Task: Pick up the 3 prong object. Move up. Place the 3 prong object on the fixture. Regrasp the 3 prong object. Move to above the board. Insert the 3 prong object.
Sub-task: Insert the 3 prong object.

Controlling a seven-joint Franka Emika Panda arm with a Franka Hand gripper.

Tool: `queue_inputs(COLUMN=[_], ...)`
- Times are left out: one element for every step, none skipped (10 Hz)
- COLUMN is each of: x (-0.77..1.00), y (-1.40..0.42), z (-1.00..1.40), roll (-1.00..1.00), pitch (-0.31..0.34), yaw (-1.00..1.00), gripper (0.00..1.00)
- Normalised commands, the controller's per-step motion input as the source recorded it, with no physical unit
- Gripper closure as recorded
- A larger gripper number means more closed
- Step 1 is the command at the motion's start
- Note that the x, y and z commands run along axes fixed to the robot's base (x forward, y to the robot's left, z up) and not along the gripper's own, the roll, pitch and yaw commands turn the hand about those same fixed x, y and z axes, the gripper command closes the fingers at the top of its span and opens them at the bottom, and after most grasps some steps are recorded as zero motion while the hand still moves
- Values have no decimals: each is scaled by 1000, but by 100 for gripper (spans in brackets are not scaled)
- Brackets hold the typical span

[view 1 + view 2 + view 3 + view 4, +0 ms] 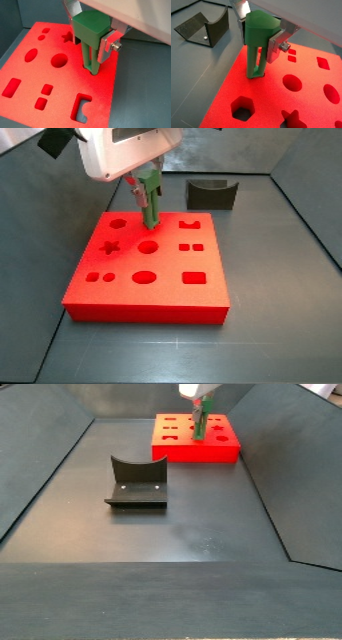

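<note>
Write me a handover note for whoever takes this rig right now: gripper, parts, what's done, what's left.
Gripper: over the board, shut on the slim bright green plastic 3 prong object, held upright.
3 prong object: lower end at the surface of the large flat red board, near one edge; how deep it sits cannot be told.
Dark L-shaped fixture: stands apart on the floor, nothing on it.
Done: pick up, move over the board.
Left: confirm full insertion, release, retreat.
</note>
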Motion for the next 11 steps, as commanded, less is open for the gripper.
queue_inputs(x=[-366,-123,-49,0,160,734,837,791,120,0,217], y=[-103,-46,-86,-109,-186,-86,-54,-51,0,-74,0], z=[-57,-174,-437,-406,-466,-726,-606,-606,-203,0,-354], roll=[97,101,294,349,359,267,233,229,59,6,97], pitch=[-287,-207,-281,-246,-160,0,206,221,-14,0,139], yaw=[26,0,49,46,0,0,-14,-37,0,3,0], gripper=[100,100,100,100,100,100,100,100,100,100,100])
